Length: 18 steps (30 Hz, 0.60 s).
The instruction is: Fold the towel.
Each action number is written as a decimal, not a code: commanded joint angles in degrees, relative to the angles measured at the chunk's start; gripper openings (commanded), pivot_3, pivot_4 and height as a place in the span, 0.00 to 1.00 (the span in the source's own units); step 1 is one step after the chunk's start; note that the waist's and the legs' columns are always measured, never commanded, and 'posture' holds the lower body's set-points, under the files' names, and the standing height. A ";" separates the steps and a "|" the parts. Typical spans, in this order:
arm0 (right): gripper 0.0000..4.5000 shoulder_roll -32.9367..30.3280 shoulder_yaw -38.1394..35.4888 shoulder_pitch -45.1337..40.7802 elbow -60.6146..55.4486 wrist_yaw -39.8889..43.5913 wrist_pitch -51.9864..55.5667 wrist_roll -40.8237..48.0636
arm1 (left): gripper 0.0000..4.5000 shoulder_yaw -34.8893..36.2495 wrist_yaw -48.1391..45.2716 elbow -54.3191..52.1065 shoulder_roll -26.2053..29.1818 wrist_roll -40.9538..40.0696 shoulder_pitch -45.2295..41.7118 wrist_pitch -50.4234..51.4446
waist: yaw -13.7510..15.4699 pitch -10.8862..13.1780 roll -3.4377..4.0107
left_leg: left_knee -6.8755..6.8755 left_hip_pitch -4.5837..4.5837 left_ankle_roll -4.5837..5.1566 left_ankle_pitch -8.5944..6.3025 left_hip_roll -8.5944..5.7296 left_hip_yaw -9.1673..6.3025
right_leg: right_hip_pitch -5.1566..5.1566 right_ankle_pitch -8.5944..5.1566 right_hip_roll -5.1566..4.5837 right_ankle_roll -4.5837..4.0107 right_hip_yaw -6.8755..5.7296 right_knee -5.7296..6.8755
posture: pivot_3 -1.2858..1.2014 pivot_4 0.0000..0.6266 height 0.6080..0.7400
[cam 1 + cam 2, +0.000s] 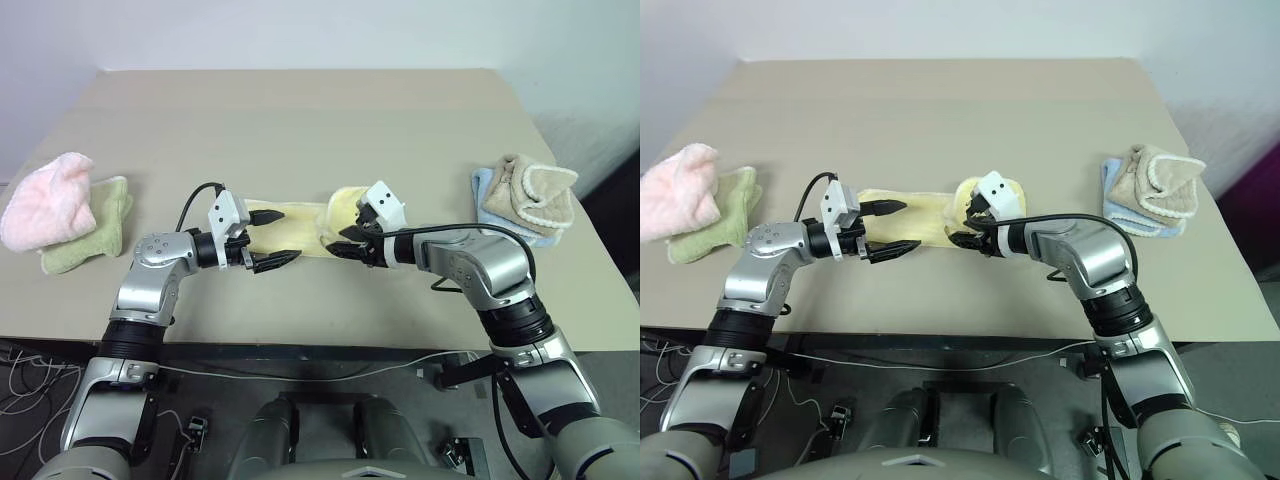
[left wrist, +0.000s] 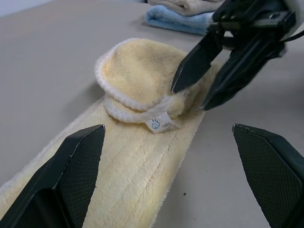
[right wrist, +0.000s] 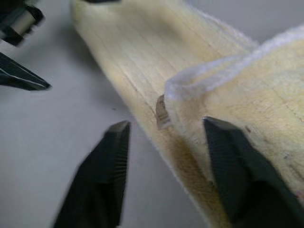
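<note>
Towel (image 1: 300,222) flat on worktop (image 1: 300,120), one end folded over; right hand (image 1: 352,243) parted at fold, left hand (image 1: 272,238) wide over the other end.

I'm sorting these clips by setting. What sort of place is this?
Probably a lab or test room, not a home: a plain beige table against a bare white wall, loose cables on the floor, and folded cloths staged beside a yellow towel.
</note>
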 commanded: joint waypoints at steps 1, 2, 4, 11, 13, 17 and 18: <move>0.80 -1.88 -4.98 1.65 -7.31 0.48 -4.38 0.41 | 1.00 3.21 1.63 -2.10 0.78 -2.39 0.56 1.04 | 0.03 0.00 0.00 | 0.00 0.00 0.00 0.00 0.00 0.00 | 0.01 0.00 -0.01 0.00 0.00 -0.01 | 0.52 0.24 1.00; 0.80 -2.36 -5.68 2.12 -7.84 0.08 -6.01 -0.49 | 1.00 4.21 2.47 -2.45 0.77 -3.22 1.02 2.05 | -0.06 0.00 0.00 | 0.00 0.00 0.00 0.00 0.00 0.00 | 0.01 0.00 -0.01 0.00 0.00 -0.01 | 0.52 0.24 1.00; 0.76 -3.60 -6.10 2.46 -6.46 -0.72 -9.27 -3.24 | 1.00 6.69 5.30 -3.71 0.24 -5.46 2.32 5.23 | -0.13 0.00 0.00 | 0.00 0.00 0.00 0.00 0.01 0.00 | 0.01 0.00 0.00 0.00 0.01 -0.01 | 0.52 0.24 1.00; 0.30 -1.47 -4.06 0.75 5.99 -0.38 -19.92 -9.75 | 1.00 12.30 16.56 -13.03 -3.84 -12.12 10.80 15.34 | -0.08 -0.01 -0.01 | 0.00 0.01 0.00 0.00 0.00 0.01 | 0.02 0.00 -0.01 0.00 0.02 0.00 | 0.52 0.24 1.00; 0.14 0.17 -3.65 0.02 10.40 0.01 -22.87 -11.02 | 1.00 13.29 19.23 -15.95 -5.07 -13.84 13.42 17.47 | -0.17 -0.01 -0.01 | 0.00 0.01 0.00 0.00 0.01 0.01 | 0.02 0.00 0.00 0.00 0.03 0.01 | 0.52 0.24 1.00; 0.01 2.83 -1.69 -0.31 19.04 1.30 -27.73 -14.08 | 1.00 16.74 26.79 -19.97 -7.94 -18.02 16.09 22.75 | -0.02 -0.01 -0.01 | 0.01 0.02 -0.01 0.00 0.02 0.01 | 0.02 0.00 0.01 -0.01 0.02 0.03 | 0.52 0.24 1.00; 0.01 2.96 -0.80 0.07 20.54 1.82 -28.98 -15.22 | 1.00 17.82 29.19 -20.54 -8.75 -19.16 16.22 24.16 | 0.07 -0.01 -0.01 | 0.02 0.02 -0.01 0.00 0.01 0.01 | 0.03 0.00 0.00 -0.01 0.01 0.02 | 0.52 0.24 1.00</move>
